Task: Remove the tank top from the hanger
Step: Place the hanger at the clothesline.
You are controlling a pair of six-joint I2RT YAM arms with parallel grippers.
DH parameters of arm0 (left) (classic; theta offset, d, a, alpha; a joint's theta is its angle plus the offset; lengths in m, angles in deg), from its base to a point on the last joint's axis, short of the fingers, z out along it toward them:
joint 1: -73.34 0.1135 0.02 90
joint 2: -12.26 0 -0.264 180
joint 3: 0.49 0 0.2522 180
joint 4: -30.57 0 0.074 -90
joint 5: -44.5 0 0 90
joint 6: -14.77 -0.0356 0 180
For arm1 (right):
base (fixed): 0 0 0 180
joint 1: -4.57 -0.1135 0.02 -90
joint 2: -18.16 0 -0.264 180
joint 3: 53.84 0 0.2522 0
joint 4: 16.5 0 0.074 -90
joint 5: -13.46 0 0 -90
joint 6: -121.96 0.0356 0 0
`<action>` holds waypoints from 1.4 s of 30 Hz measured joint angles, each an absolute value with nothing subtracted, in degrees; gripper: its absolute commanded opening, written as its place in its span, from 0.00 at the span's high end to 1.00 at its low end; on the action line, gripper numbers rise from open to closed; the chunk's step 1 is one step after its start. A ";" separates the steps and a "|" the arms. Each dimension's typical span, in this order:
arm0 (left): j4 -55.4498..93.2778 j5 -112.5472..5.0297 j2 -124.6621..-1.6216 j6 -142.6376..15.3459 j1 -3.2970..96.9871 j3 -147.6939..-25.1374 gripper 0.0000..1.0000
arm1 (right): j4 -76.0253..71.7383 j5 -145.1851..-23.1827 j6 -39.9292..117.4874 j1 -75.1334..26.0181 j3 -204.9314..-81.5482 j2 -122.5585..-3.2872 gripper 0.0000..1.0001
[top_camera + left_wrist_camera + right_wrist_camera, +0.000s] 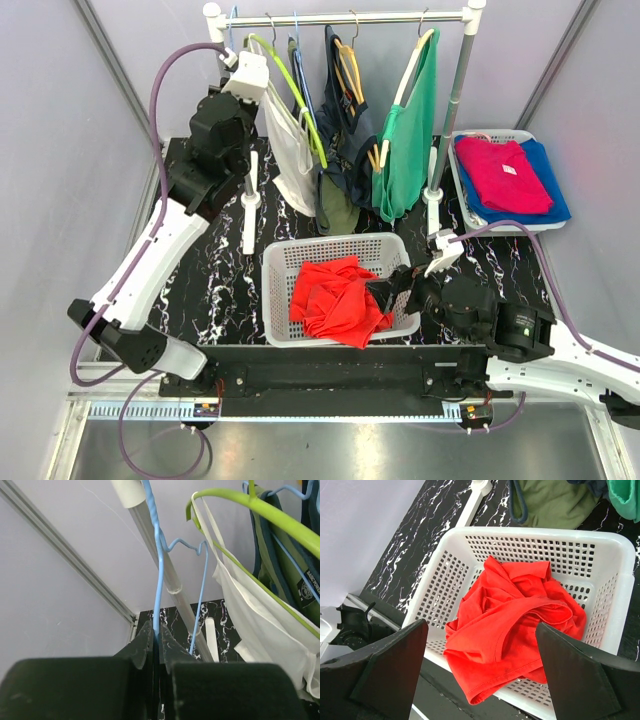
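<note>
From above, the red tank top (pixel 335 300) lies crumpled in the white basket (pixel 272 290) at the near middle of the table (pixel 215 300). It is off any hanger, so the removal itself looks done. The left gripper (pixel 245 75) is raised to the left end of the clothes rail (pixel 340 17). The right gripper (pixel 392 288) sits low at the basket's right edge. Other garments hang along the rail, among them a green top (pixel 410 140). A tray (pixel 455 175) of folded clothes stands at the far right.

In the left wrist view, the left gripper (pixel 156 635) is clamped on a bare blue wire hanger (pixel 159 570), beside the rack post (pixel 170 575). A lime-green hanger (pixel 260 511) carrying a white garment (pixel 250 610) crowds in just to the right. What seems left is parking or letting go of the blue wire hanger.

In the right wrist view, the right gripper (pixel 481 626) is spread wide and holds nothing. It hovers above the red tank top (pixel 510 630) in the white basket (pixel 535 532).
</note>
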State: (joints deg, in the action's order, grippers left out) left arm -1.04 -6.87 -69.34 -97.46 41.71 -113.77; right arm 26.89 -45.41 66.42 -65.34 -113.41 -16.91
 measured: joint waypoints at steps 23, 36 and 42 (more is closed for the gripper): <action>3.01 -5.75 -75.09 -98.93 40.40 -119.48 1.00 | 27.13 -45.74 66.86 -65.34 -113.30 -14.29 0.01; 6.53 -4.66 -77.38 -100.57 40.94 -120.74 1.00 | 27.13 -45.91 67.32 -65.34 -111.68 -11.34 0.01; 7.53 -4.68 -80.84 -100.92 42.32 -122.65 1.00 | 27.15 -46.19 67.21 -65.34 -111.68 -11.36 0.02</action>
